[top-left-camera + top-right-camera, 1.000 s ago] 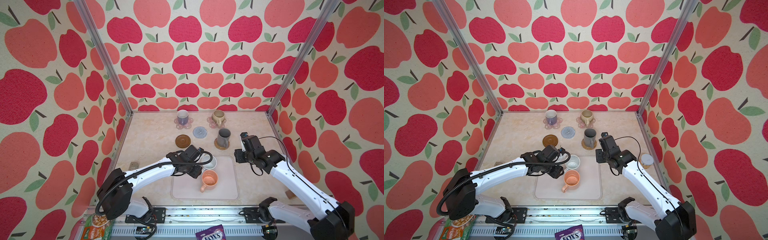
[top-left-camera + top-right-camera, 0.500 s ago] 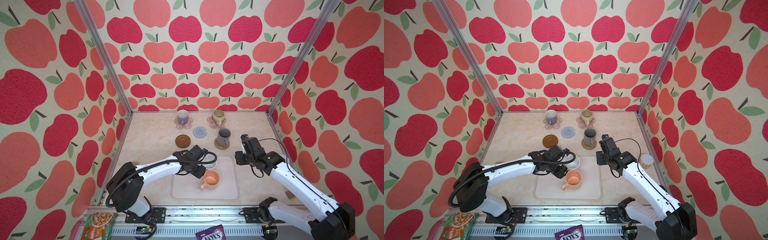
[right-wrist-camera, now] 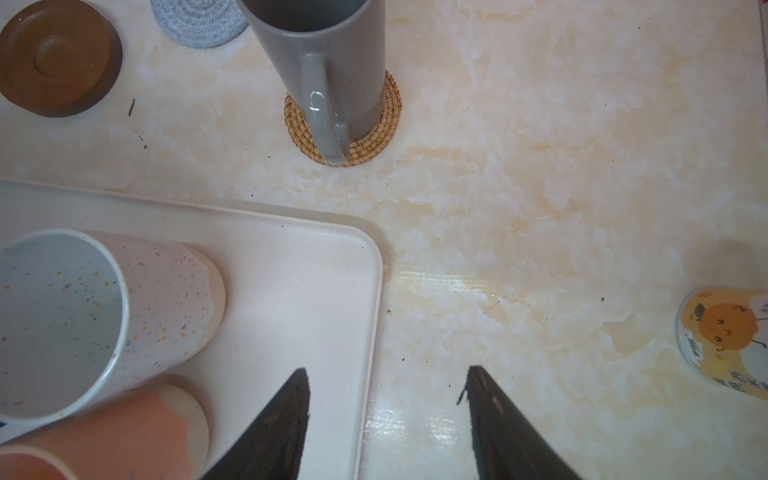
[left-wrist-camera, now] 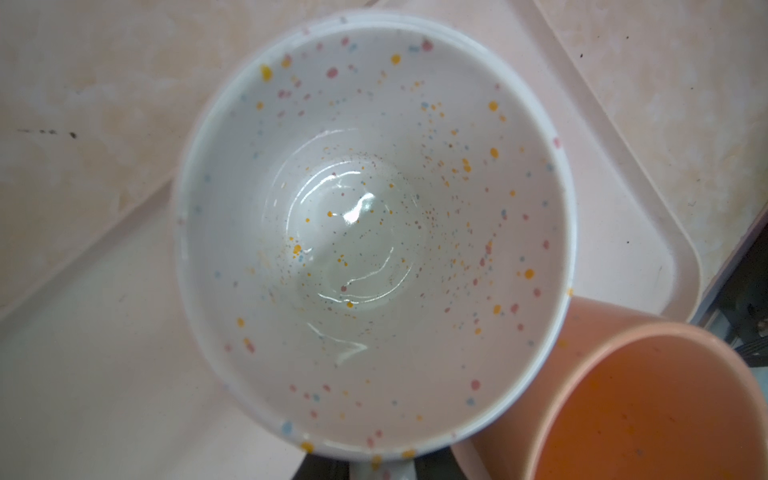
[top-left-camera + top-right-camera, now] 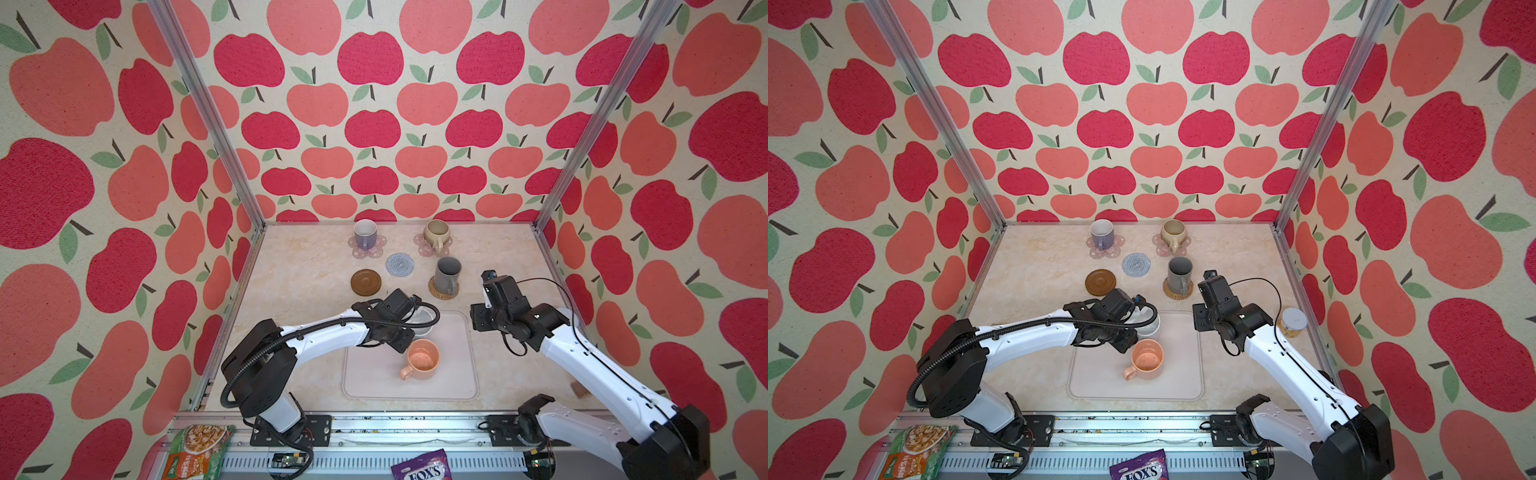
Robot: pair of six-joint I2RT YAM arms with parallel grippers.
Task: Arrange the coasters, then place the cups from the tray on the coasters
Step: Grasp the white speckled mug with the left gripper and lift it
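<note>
At the middle of the tray's far side the white cup stands upright, close to the far rim, its base on the tray floor. The peach cup is just beside it on the near side, handle pointing near-left. The left gripper sits low at the white cup's left side. In the left wrist view only slivers of its dark fingers show, hard against either side of the cup's handle. Whether they actually press it I cannot tell.

The tray's right end lies bare. The right gripper hangs by the tray's far right corner with its jaws spread wide and nothing between them, one finger over the tray and the other over the table past the rim.

Beyond the far rim a strip of bare table separates the tray from the coasters. The dark grey cup stands on the rattan coaster, nearest the right gripper. The brown disc and blue-grey coaster lie uncovered, near each other but apart. Farther back, the lavender cup sits on one pink flower coaster and the beige cup on the other pink flower coaster. A small jar stands right of the tray, clear of its rim.
</note>
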